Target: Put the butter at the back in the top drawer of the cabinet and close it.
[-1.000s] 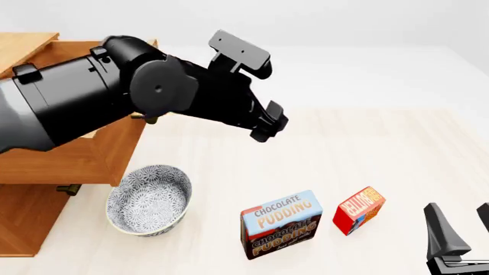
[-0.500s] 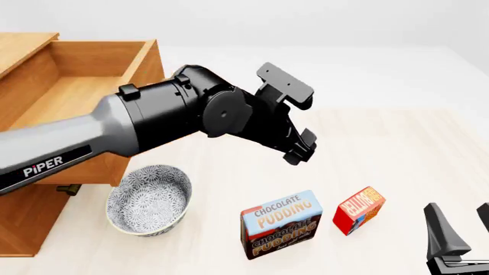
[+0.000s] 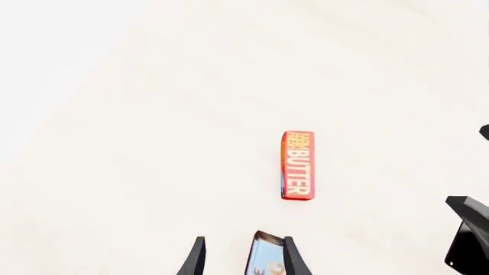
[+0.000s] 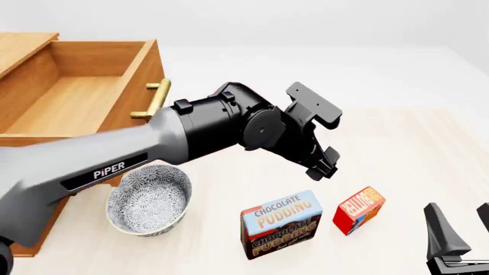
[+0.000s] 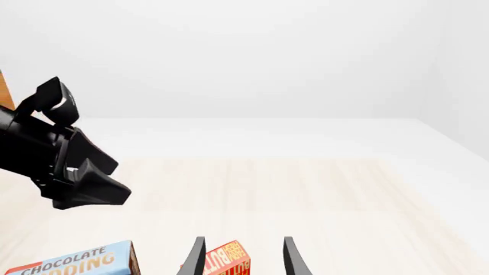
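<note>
Left hand [image 4: 327, 162] spread, empty; wrist view shows butter [image 3: 297, 165] top.

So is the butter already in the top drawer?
No, the butter stands on the table beside the pudding box, and the top drawer holds nothing.

Top drawer [image 4: 77, 103] open — butter [image 4: 358, 210] on table [image 4: 397, 149], beside pudding box [image 4: 281, 224].

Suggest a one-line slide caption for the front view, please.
Left hand hovers open above the butter and pudding box; top drawer stands open.
</note>
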Tool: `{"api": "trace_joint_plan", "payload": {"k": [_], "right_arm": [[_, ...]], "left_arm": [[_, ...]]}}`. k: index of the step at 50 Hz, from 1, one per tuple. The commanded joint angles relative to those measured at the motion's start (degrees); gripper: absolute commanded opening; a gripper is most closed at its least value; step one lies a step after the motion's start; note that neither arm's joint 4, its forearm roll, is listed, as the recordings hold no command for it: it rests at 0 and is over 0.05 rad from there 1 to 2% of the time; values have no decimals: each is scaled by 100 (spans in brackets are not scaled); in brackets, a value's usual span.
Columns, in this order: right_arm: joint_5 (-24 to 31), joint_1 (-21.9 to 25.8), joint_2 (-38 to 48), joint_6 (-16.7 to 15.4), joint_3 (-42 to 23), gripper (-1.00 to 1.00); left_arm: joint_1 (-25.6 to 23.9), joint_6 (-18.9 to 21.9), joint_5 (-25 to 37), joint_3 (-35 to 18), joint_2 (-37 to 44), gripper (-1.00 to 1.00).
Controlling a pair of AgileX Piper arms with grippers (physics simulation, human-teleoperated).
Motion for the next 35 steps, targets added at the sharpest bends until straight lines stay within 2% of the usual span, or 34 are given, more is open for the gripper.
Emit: {"api": "trace_joint_plan", "payload": {"k": [1,35], "right_arm": [[0,0,0,0,0,100],[0,0,0,0,0,100]], "left_arm": [[-148,12,86,-334,357,100],[-401,199,239,-1093,1360,100]]}}
